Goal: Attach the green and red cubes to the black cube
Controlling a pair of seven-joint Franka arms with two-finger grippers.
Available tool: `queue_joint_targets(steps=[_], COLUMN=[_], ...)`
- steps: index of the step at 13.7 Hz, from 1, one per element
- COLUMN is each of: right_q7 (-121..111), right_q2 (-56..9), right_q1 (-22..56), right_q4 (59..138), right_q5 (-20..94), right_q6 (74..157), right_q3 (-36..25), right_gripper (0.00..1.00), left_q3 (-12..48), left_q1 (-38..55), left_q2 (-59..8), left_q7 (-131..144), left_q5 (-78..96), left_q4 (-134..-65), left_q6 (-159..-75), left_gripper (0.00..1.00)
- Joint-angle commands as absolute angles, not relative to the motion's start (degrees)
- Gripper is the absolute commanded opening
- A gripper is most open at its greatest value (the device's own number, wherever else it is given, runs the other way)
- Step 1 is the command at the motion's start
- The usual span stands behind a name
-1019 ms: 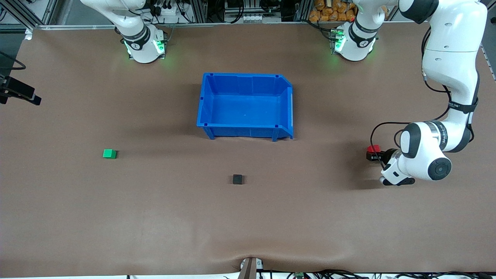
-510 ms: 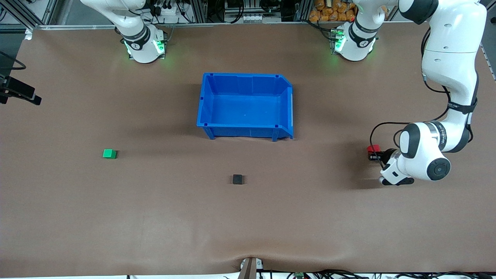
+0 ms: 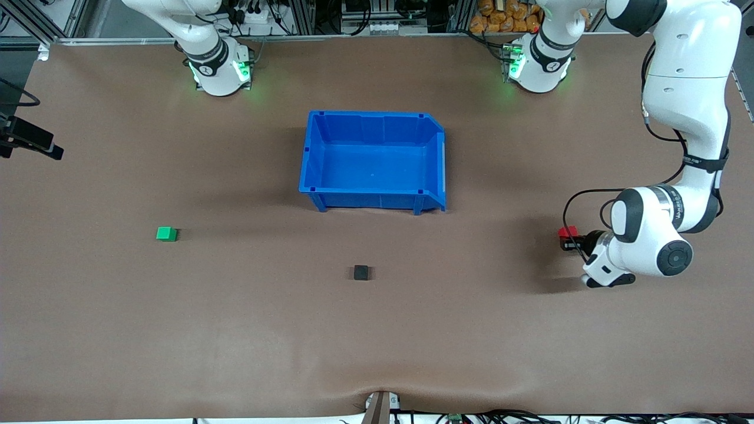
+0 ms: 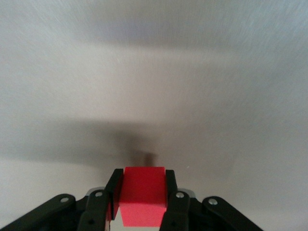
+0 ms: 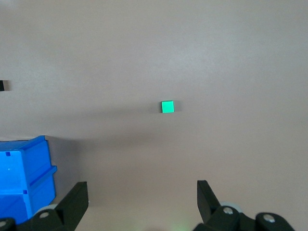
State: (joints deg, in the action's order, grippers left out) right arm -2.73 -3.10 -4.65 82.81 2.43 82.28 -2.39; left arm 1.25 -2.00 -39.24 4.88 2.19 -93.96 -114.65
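My left gripper (image 3: 567, 239) is shut on the red cube (image 3: 566, 231) low over the table toward the left arm's end. In the left wrist view the red cube (image 4: 142, 195) sits squarely between the two black fingers (image 4: 115, 185), with its shadow on the mat ahead. The black cube (image 3: 361, 272) lies mid-table, nearer to the front camera than the blue bin (image 3: 312, 153). The green cube (image 3: 166, 234) rests toward the right arm's end. My right gripper (image 5: 141, 187) is open and empty, high above the mat, looking down on the green cube (image 5: 167, 106). Its fingers show at the left edge of the front view.
The blue bin stands open-topped and empty in the middle of the table; its corner (image 5: 24, 163) shows in the right wrist view. Brown mat surrounds the cubes. My black right gripper (image 3: 26, 138) juts in at the right arm's end.
My left gripper's fingers have closed on the red cube, and the hand has shifted slightly with it. The green cube, black cube and bin have not moved.
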Motion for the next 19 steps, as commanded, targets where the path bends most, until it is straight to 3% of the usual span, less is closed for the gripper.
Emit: queue_joint_targets(steps=[1, 8, 13, 16, 19], right_q7=[-2.7, -3.5, -4.5, -4.4, -4.3], right_q2=[-4.3, -6.3, -14.5, -20.3, -22.4], right_q1=[-4.8, -5.6, -5.6, -7.1, -7.4], right_q4=[82.2, 82.3, 83.6, 88.3, 97.4], right_q5=[2.4, 1.4, 1.9, 2.1, 2.0], right_q6=[82.0, 82.6, 85.3, 96.6, 111.5], right_q3=[-2.3, -2.5, -2.5, -2.5, -2.6], right_gripper=[1.0, 1.0, 1.0, 1.0, 1.0], left_q3=[1.2, 1.9, 2.0, 1.9, 2.0], left_q1=[-1.6, 2.8, 6.7, 9.3, 13.3], left_q2=[-39.1, -40.3, -43.1, -44.7, -49.3], left_q7=[8.5, 28.5, 41.2, 51.1, 64.9], left_q5=[3.2, 8.7, 12.2, 12.7, 12.8], left_q4=[-91.1, -85.4, -79.9, -78.0, -76.2], left_q6=[-114.3, -114.3, -115.3, -119.9, -130.3], left_gripper=[0.1, 0.1, 0.1, 0.1, 0.1])
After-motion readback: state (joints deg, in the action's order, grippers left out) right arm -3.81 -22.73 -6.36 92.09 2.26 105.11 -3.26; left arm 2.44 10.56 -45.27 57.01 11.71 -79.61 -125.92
